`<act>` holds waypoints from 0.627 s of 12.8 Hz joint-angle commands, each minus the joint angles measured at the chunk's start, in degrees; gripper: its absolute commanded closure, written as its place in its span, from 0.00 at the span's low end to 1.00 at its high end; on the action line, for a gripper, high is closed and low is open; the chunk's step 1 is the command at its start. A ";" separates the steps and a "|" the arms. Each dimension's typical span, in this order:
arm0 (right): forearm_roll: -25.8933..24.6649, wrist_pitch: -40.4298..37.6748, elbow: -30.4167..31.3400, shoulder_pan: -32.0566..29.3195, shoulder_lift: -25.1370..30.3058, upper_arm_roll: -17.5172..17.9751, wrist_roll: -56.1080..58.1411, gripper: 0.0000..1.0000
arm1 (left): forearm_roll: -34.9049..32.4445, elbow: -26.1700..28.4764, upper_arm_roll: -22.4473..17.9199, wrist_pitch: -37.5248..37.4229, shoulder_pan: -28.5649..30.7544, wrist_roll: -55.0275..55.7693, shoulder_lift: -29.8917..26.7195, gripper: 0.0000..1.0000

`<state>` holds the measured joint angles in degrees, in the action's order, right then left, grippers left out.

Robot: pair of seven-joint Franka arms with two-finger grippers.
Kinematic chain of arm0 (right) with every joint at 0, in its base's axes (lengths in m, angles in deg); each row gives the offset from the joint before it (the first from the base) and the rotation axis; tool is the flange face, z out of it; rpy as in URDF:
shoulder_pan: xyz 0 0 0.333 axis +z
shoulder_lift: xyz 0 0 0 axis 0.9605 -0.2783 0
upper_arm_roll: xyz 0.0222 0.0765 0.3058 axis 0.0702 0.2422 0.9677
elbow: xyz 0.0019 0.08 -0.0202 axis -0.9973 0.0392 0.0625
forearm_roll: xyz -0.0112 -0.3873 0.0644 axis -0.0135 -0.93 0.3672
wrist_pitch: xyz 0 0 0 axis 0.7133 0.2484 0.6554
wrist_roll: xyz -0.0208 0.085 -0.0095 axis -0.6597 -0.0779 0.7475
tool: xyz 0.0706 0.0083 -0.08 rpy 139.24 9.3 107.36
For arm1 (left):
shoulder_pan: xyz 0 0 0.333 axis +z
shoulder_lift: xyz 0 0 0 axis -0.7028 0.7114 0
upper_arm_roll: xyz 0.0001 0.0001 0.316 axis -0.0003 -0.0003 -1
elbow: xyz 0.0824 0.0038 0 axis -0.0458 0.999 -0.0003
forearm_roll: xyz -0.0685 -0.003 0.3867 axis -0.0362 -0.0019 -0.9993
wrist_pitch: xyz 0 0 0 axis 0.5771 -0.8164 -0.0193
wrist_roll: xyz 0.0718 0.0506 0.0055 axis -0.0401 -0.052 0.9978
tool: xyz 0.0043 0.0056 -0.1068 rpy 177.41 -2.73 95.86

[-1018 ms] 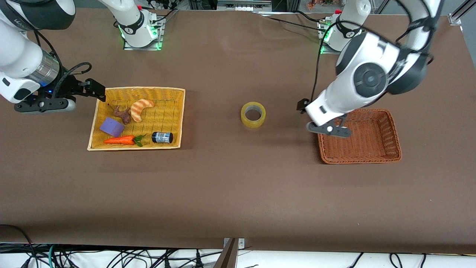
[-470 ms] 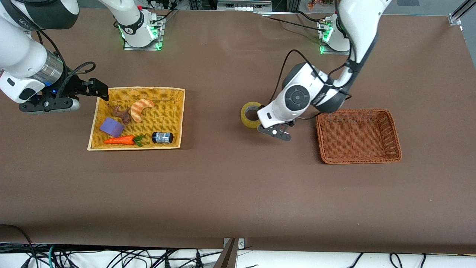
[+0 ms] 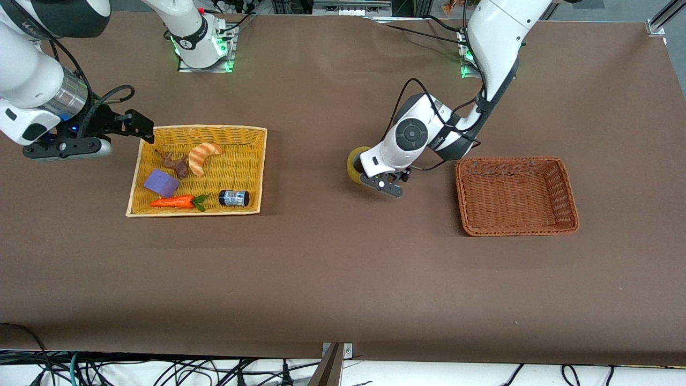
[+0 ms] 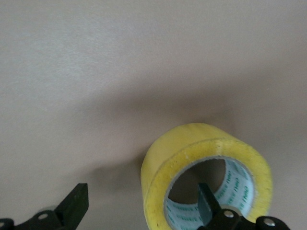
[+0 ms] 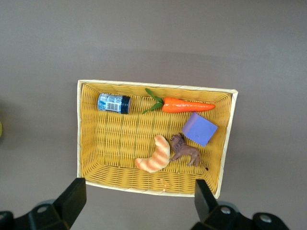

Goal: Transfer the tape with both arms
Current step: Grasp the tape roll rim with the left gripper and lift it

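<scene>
On the brown counter (image 3: 332, 279) between the two baskets, the left end effector (image 4: 144, 213), fingers spread, straddles the yellowish translucent tape ring's (image 4: 206, 179) wall and should settle lower before pinching, while the right end effector (image 5: 136, 203) waits spread above the yellow wicker basket (image 5: 96, 158).

Yellow tape (image 4: 201, 153), yellow woven basket (image 3: 252, 161), reddish-brown basket (image 3: 568, 187), orange carrot (image 3: 172, 202), purple block (image 3: 161, 183).

Wide brown table (image 3: 332, 279) under even light, tangled cables (image 3: 161, 370) along its camera-side edge.

Even, bright overhead light; soft shadows on the table (image 3: 332, 279); frames sharp
</scene>
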<state>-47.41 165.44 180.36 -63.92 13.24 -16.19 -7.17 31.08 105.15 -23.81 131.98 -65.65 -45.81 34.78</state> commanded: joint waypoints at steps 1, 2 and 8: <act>-0.36 -0.75 0.83 0.01 1.54 -0.19 0.71 0.00 | -4.14 -0.16 -0.29 1.97 -0.89 1.67 1.14 0.10; -0.36 -0.75 0.83 0.01 1.54 -0.19 0.71 0.00 | -4.24 -0.07 -0.29 1.97 -0.89 1.67 1.14 0.42; -0.45 -0.84 0.74 0.01 1.80 -0.19 0.71 0.00 | -4.32 -0.33 -0.38 0.74 -0.28 1.23 -0.25 1.00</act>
<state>-47.45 165.32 180.36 -63.92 13.63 -16.22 -7.17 28.40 104.93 -24.01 133.47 -66.14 -45.23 35.90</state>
